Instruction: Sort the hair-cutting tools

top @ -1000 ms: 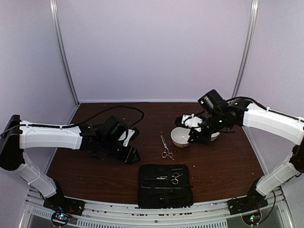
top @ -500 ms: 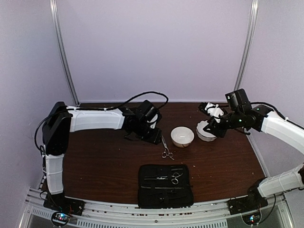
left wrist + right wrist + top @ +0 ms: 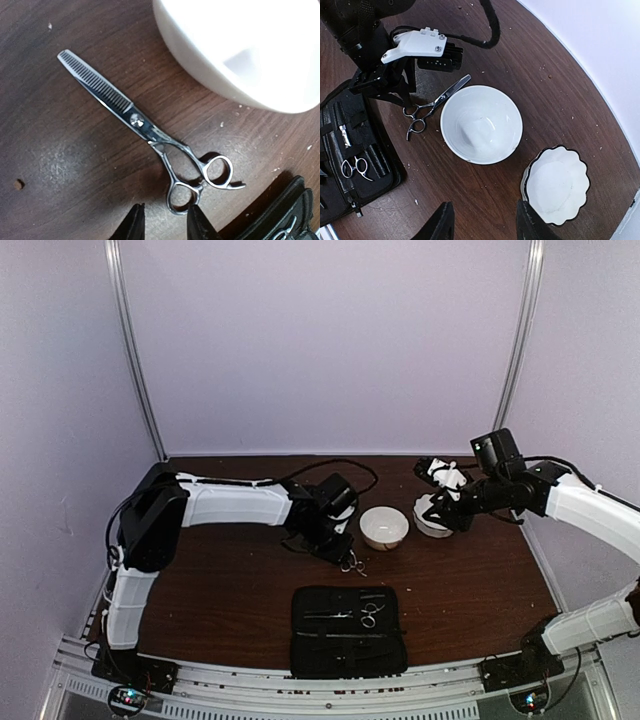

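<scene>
Slim silver thinning scissors (image 3: 350, 562) lie flat on the brown table, left of the round white bowl; they also show in the left wrist view (image 3: 145, 127) and the right wrist view (image 3: 432, 102). My left gripper (image 3: 343, 550) hovers open and empty just over their ring handles, its fingertips (image 3: 132, 227) beside the nearer ring. A second pair of silver scissors (image 3: 370, 614) sits in the open black case (image 3: 348, 640), with thin stick-like tools (image 3: 335, 616) beside it. My right gripper (image 3: 485, 225) is open and empty above the table at the scalloped bowl.
A round white bowl (image 3: 384, 527) stands mid-table, empty (image 3: 481, 124). A scalloped dark-rimmed white bowl (image 3: 557, 185) stands to its right, partly under my right gripper (image 3: 442, 512). The case (image 3: 350, 150) lies at the front edge. A cable loops behind the left arm.
My left arm has swung from the left side across to the scissors and come down over their handles. My right arm drew back from the round bowl to the right, then held.
</scene>
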### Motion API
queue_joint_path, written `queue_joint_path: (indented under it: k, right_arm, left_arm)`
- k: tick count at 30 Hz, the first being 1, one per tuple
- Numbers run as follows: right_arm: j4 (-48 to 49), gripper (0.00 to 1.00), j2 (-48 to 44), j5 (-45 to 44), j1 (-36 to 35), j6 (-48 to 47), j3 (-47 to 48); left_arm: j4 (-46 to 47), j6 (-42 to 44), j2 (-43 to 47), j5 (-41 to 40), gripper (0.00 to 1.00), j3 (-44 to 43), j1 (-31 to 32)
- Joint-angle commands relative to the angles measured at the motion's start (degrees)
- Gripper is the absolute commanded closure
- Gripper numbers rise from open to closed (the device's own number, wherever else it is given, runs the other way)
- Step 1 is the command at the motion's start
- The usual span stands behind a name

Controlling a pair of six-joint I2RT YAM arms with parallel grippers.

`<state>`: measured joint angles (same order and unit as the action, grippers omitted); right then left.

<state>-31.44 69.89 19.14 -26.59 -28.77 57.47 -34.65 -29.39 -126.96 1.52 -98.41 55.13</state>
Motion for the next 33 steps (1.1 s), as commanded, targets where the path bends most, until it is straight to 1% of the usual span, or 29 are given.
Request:
queue_joint_path:
  k: [1, 5, 10, 14, 19, 24, 29, 33]
  right_arm:
    - [0.4, 0.56, 0.9, 1.1, 0.3, -0.7, -0.2]
    - [0.3, 0.55, 1.1, 1.1, 0.3, -0.8, -0.1]
    - [0.1, 0.56, 1.4, 0.7, 0.3, -0.9, -0.1]
    - [0.0, 0.56, 1.7, 0.6, 0.3, -1.0, -0.1]
    - [-0.2, 0.56, 2.4, 1.1, 0.3, -1.2, 0.0]
    - [-0.6, 0.55, 3.1, 1.7, 0.2, -1.4, 0.2]
    - [-0.8, 0.56, 3.5, 2.3, 0.2, -1.5, 0.4]
    - [-1.0, 0.56, 4.0, 2.9, 0.1, -1.5, 0.5]
  left_arm:
    - [-0.4, 1.2, -2.2, 1.0, 0.67, -2.2, 0.1]
    - [-2.5, 2.4, -3.4, -0.5, 0.66, -3.7, 0.7]
    - [-6.2, 3.8, -4.4, -5.2, 0.65, -5.0, 1.0]
    - [-9.8, 4.7, -3.3, -10.1, 0.65, -3.3, 1.0]
    - [-10.5, 5.5, 1.6, -13.7, 0.66, 5.9, 0.6]
    - [-9.5, 4.9, 7.4, -13.7, 0.72, 17.1, -1.2]
    - [-9.6, 2.6, 13.5, -16.1, 0.73, 27.6, -4.1]
    - [-9.6, 1.9, 18.1, -17.1, 0.72, 32.8, -5.8]
